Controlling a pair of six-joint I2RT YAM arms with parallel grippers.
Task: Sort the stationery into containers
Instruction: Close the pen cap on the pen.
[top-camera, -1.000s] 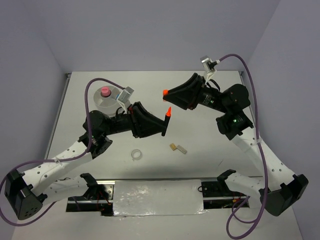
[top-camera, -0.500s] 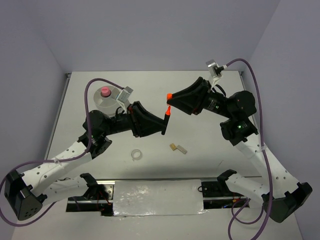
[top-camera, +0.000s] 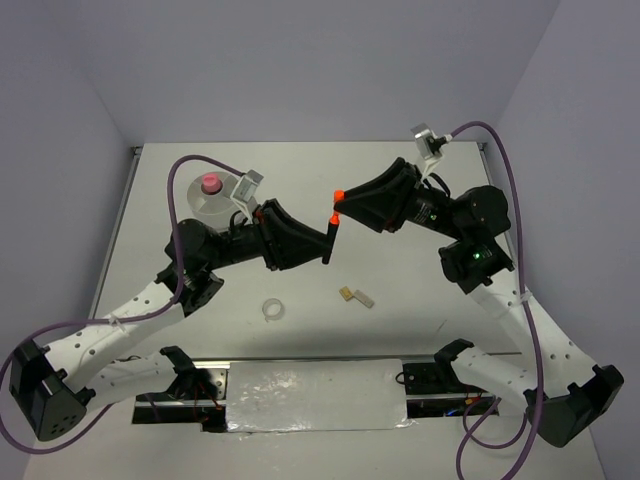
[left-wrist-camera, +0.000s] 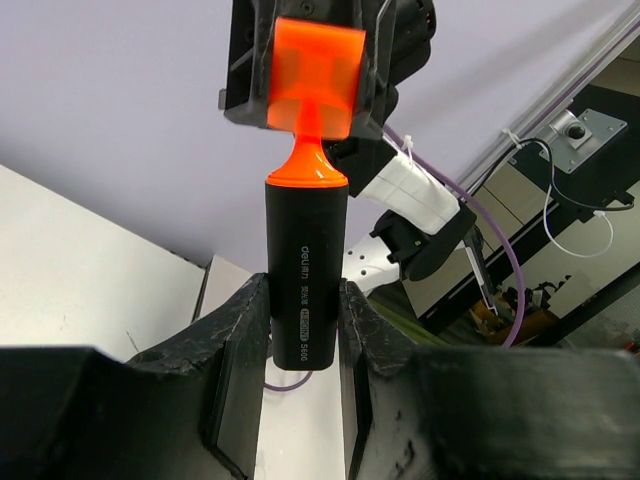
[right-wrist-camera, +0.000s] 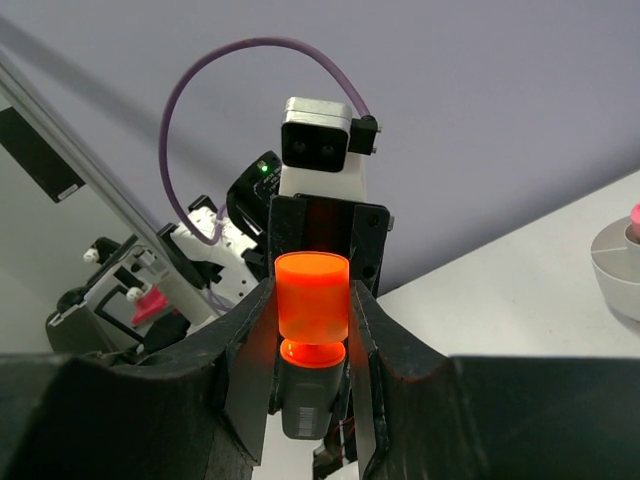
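Two arms meet in the air above the middle of the bench (top-camera: 300, 165). The left gripper (top-camera: 322, 245) is pinching a black marker (left-wrist-camera: 305, 270) by its lower barrel, fingers pressed flat on both sides, and holds it roughly upright with the orange end up. The right gripper (top-camera: 341, 196) comes in from the other side and is clamped on the orange cap (left-wrist-camera: 318, 75). The cap sits over the marker's tip, with the narrow orange neck showing below it, so it is not pushed down to the collar.

On the bench, far left, stands the round whitish dish (top-camera: 194, 207) with a pink cylinder (top-camera: 210, 183) in it. A clear tape ring (top-camera: 265, 311) lies near the front, below the left gripper. A tan block (top-camera: 346, 294) and a grey block (top-camera: 364, 298) lie side by side to its right.
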